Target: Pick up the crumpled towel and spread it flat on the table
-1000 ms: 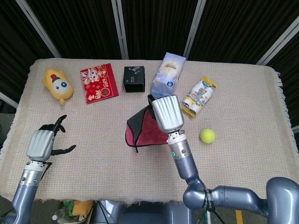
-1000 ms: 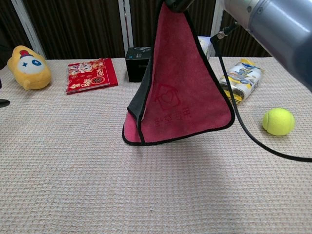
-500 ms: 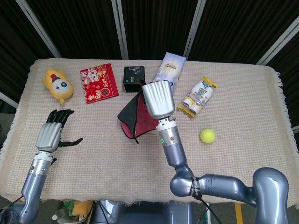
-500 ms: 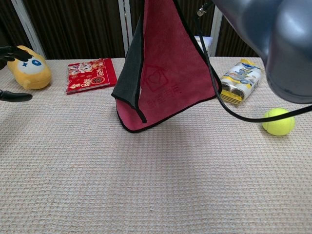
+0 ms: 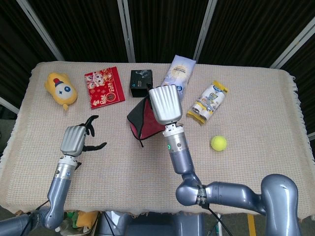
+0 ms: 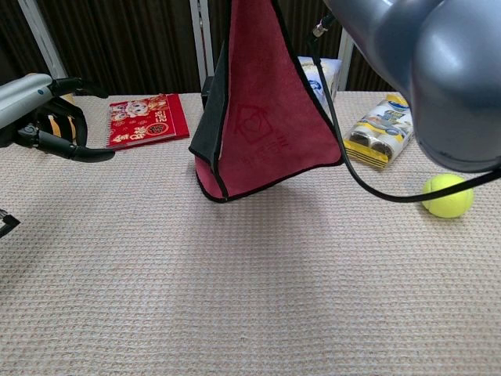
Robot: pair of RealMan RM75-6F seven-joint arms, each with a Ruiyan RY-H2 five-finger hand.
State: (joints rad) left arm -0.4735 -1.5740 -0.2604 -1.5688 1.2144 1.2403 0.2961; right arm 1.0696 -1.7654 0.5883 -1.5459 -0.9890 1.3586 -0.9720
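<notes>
The bench (image 5: 256, 98) is covered in a beige woven cloth with a coarse waffle texture and a fringed right edge. Above its middle hangs the towel (image 6: 262, 117), a soft red plush cloth with black edging and a dark reverse side, draped into a tall triangle with a faint house-and-heart mark; its lower corner hangs just above the cloth, and its top runs out of the chest view. The right hand (image 5: 165, 103) holds it from above, a smooth silver shell seen from the back in the head view, so its fingers are hidden beneath, though the towel plainly hangs from their grip. The left hand (image 5: 76, 140) hovers over the left part of the bench, holding nothing, its dark fingers (image 6: 74, 149) loosely curled and apart. Along the far side lie a flat red booklet (image 5: 103, 87) with cartoon print, a pale blue glossy pouch (image 5: 178, 76) partly hidden behind the towel in the chest view, a yellow and white crinkled snack pack (image 5: 209, 101), a yellow plush toy (image 5: 61, 90), and a small black box (image 5: 141, 83). A fuzzy yellow-green tennis ball (image 5: 218, 143) sits alone to the right.
</notes>
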